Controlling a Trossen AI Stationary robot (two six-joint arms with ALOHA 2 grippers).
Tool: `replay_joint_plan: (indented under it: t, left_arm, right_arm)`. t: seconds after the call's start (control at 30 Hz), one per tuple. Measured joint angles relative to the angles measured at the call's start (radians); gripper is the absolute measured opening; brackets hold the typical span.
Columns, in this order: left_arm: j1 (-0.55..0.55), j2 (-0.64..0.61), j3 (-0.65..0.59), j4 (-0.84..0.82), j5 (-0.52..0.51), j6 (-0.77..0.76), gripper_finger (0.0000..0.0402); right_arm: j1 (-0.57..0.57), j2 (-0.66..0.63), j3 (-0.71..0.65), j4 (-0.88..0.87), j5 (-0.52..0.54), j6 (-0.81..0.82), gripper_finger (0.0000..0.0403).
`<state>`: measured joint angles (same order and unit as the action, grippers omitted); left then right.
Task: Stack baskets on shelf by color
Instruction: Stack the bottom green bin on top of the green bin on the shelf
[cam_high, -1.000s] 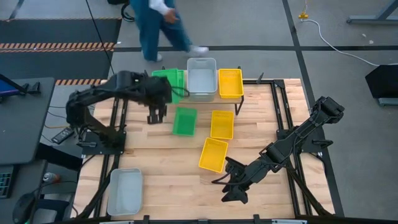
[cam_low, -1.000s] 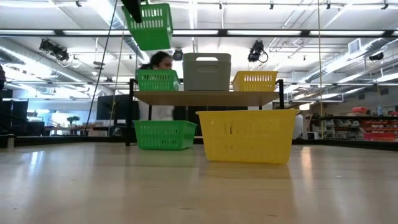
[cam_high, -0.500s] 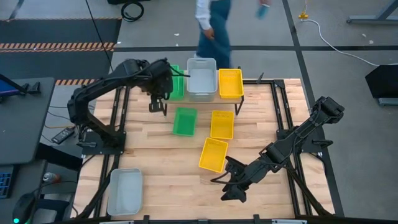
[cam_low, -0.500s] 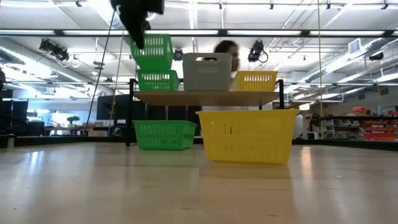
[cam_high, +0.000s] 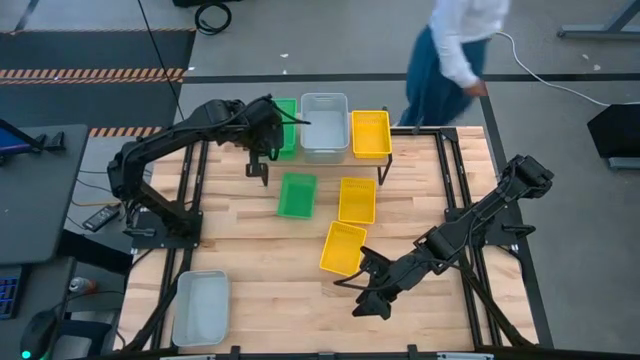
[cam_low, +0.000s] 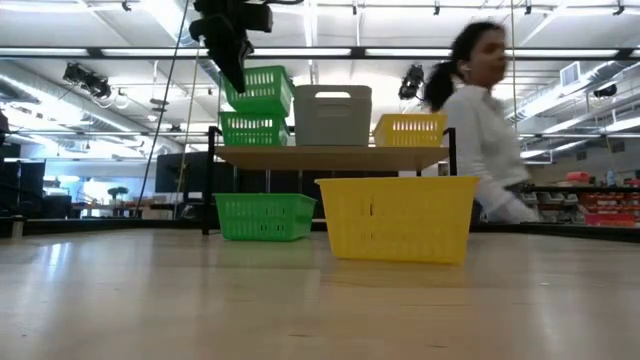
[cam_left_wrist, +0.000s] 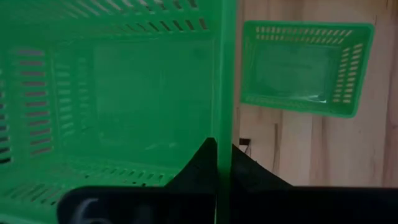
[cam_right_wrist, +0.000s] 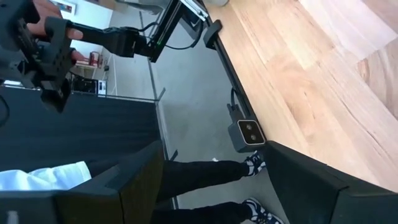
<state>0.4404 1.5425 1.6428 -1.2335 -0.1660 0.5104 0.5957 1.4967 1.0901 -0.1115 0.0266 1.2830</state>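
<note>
Left gripper (cam_left_wrist: 222, 163): my fingers are pinched on the rim wall of a green basket (cam_low: 258, 90), which hangs tilted just above the second green basket (cam_low: 252, 129) already on the shelf (cam_low: 330, 156), at its left end. Slotted walls and a thin rim suggest to me a light, fairly stiff bin, a little springy at the wall, so I judge an edge pinch sufficient (though the load tilts from one side and may catch while nesting). Beside it on the shelf stand a grey basket (cam_high: 324, 125) and a yellow basket (cam_high: 370, 133); on the table, a third green basket (cam_high: 297, 194) lies just near of the shelf, two yellow baskets (cam_high: 357, 199) to its right and nearer, and another grey basket (cam_high: 201, 306) at the near-left corner. Right gripper (cam_high: 368, 297): fingers spread wide, empty, waiting well above the table at the near right. Hidden: the overhead view shows only two grey bins, the arm covers most of the held basket from above, and the nearest yellow basket blocks the table behind it in the low view; a person (cam_high: 450, 55) passes beyond the shelf.
</note>
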Motion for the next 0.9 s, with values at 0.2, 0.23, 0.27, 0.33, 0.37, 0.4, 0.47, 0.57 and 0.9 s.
replay_joint_plan:
  t: [0.2, 0.23, 0.27, 0.33, 0.37, 0.4, 0.47, 0.57, 0.9]
  left_arm:
    - [0.024, 0.000, 0.000, 0.002, 0.039, -0.001, 0.0004]
    - [0.026, 0.001, 0.000, 0.002, 0.040, -0.001, 0.0004]
    - [0.028, 0.003, 0.000, 0.002, 0.040, -0.001, 0.0004]
    - [0.029, 0.009, 0.000, 0.002, 0.041, -0.001, 0.0007]
    - [0.029, 0.010, 0.000, 0.002, 0.040, -0.001, 0.0010]
    - [0.029, 0.010, 0.000, 0.003, 0.040, -0.001, 0.0014]
    - [0.029, 0.009, 0.000, 0.012, 0.040, -0.001, 0.0023]
    - [0.029, 0.009, 0.000, 0.014, 0.041, -0.001, 0.0038]
    - [0.029, 0.009, 0.000, 0.023, 0.005, -0.027, 0.0073]
  right_arm:
    - [-0.004, 0.000, 0.000, -0.018, 0.000, -0.001, 0.0283]
    - [-0.004, 0.000, 0.000, -0.020, -0.001, -0.001, 0.0283]
    - [-0.004, 0.000, 0.000, -0.021, -0.001, -0.002, 0.0283]
    - [-0.004, 0.000, 0.000, -0.021, -0.001, -0.003, 0.0283]
    - [-0.004, 0.000, 0.000, -0.021, -0.001, -0.003, 0.0283]
    - [-0.004, 0.000, 0.000, -0.022, -0.001, -0.003, 0.0283]
    - [-0.004, 0.000, 0.000, -0.023, -0.001, -0.003, 0.0283]
    - [-0.004, 0.000, 0.000, -0.023, -0.001, -0.003, 0.0283]
    - [-0.004, 0.000, 0.000, -0.022, -0.001, -0.003, 0.0283]
